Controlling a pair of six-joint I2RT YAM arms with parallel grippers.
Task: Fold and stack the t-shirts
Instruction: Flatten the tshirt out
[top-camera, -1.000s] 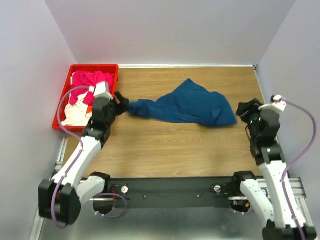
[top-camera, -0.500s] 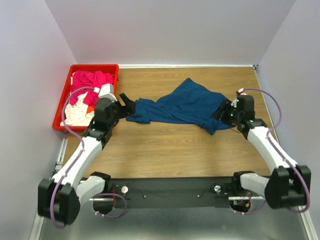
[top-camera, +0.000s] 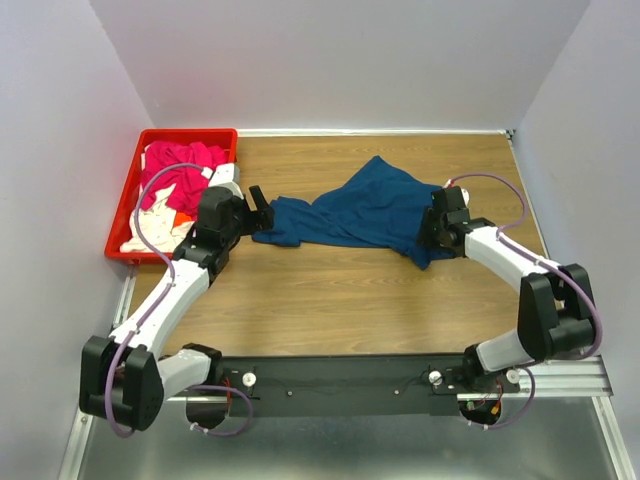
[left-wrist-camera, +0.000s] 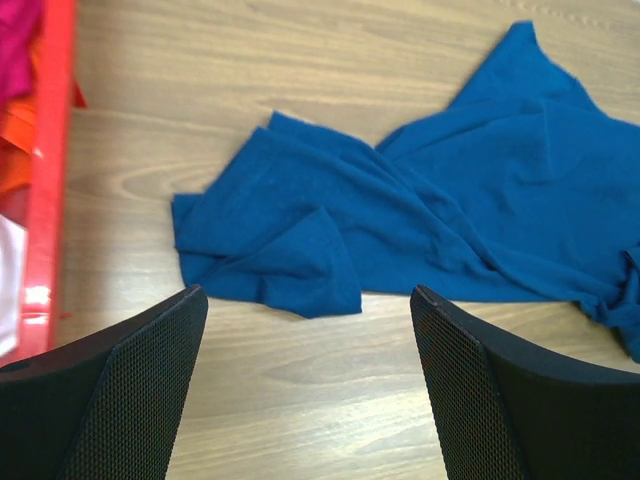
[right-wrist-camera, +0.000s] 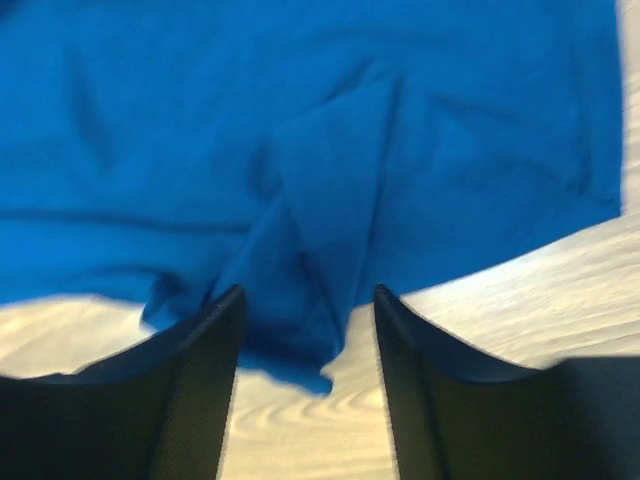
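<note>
We see the blue t-shirt (top-camera: 375, 212) lying crumpled on the wooden table (top-camera: 330, 300), stretched between our two grippers. Our left gripper (top-camera: 262, 208) sits just beside the shirt's left end, its jaws wide apart and holding nothing. Our right gripper (top-camera: 432, 222) hangs over the shirt's right edge with its jaws apart above a fold. More shirts, pink (top-camera: 180, 165) and white (top-camera: 138, 238), sit in the red crate (top-camera: 190, 132).

Your left gripper (left-wrist-camera: 308, 296) stands wide apart at 6 o'clock over the wooden table (left-wrist-camera: 300, 410). The crumpled blue t-shirt (left-wrist-camera: 420, 215) spreads from centre toward 3 o'clock. At 9 o'clock runs the red crate (left-wrist-camera: 50, 170), with pink cloth (left-wrist-camera: 15, 50) and orange cloth (left-wrist-camera: 12, 150) inside.
</note>
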